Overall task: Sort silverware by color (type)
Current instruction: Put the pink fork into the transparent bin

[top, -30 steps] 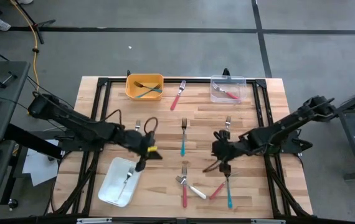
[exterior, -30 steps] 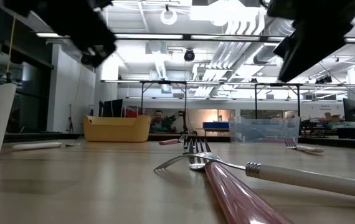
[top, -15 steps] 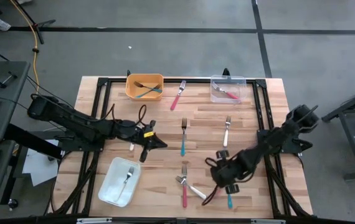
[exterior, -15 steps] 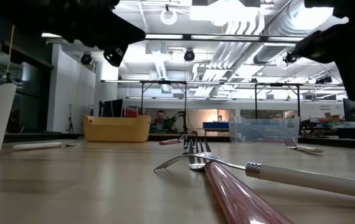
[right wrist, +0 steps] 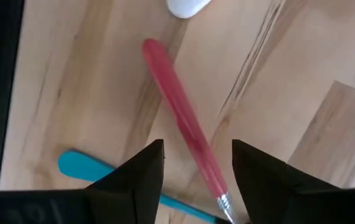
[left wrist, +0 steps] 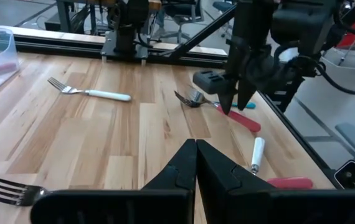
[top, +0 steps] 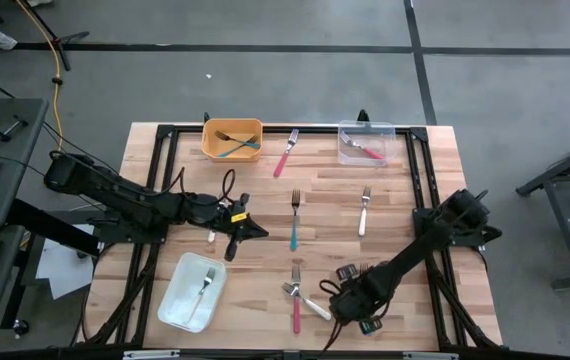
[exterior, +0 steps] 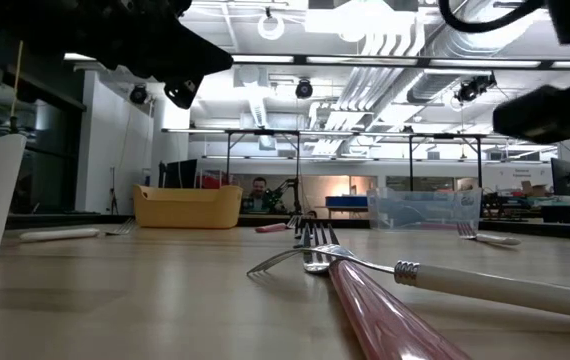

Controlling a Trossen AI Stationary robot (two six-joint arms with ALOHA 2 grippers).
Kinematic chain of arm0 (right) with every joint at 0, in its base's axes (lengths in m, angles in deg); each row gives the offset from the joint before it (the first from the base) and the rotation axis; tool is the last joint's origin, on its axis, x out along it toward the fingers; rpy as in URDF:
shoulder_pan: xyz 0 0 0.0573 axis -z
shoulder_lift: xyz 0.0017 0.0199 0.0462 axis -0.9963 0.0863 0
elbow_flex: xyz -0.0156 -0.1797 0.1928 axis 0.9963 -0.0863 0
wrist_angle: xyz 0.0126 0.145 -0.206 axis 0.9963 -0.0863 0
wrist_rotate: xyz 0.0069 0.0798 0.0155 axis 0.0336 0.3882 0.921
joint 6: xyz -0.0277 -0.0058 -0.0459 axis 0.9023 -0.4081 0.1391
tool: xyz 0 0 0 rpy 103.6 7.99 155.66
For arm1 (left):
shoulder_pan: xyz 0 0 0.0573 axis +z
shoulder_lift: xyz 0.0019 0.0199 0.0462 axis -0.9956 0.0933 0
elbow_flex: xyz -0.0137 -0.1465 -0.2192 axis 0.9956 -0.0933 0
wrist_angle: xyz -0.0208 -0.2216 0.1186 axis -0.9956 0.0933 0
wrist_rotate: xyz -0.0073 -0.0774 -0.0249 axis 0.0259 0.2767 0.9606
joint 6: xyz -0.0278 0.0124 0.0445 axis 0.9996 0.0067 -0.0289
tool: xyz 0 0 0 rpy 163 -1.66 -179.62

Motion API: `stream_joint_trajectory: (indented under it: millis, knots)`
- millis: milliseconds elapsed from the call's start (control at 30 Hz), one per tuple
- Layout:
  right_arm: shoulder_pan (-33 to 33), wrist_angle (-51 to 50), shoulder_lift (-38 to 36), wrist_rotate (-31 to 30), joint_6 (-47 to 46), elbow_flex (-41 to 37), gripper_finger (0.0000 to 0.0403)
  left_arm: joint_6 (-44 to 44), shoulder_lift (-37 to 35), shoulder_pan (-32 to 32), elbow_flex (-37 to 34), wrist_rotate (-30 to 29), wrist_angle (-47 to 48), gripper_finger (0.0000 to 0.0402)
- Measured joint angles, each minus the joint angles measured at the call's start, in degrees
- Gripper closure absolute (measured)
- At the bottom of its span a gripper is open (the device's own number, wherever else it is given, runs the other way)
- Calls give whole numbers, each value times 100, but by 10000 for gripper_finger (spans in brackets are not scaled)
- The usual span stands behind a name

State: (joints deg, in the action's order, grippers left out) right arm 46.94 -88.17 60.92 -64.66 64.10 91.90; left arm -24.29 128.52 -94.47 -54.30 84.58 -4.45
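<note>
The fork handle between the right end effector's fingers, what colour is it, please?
Red-pink handle, clearest in the right wrist view.

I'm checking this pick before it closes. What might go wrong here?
The right gripper, open, straddles the red-handled fork, whose handle runs slanted between the fingers, so it may twist when pinched. The teal-handled fork lies just beside it and might get nudged or caught too.

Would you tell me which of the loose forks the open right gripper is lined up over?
The red-handled fork by the table's near edge: its handle runs between the right gripper's open fingers, while the teal-handled fork lies just outside them.
</note>
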Motion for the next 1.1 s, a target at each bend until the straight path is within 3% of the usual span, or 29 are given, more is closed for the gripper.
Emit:
stream_joint_trajectory:
  millis: [633,933,1100]
  knots:
    - [143,317,51,201,153,-384,364,-38,0,2,2,-143,26,401]
    - [331,-289,-196,-828,394,57,373,-44,0,2,2,-145,27,401]
    - [439,-417,-888,-2327,633,119,373,-92,0,0,2,-145,28,401]
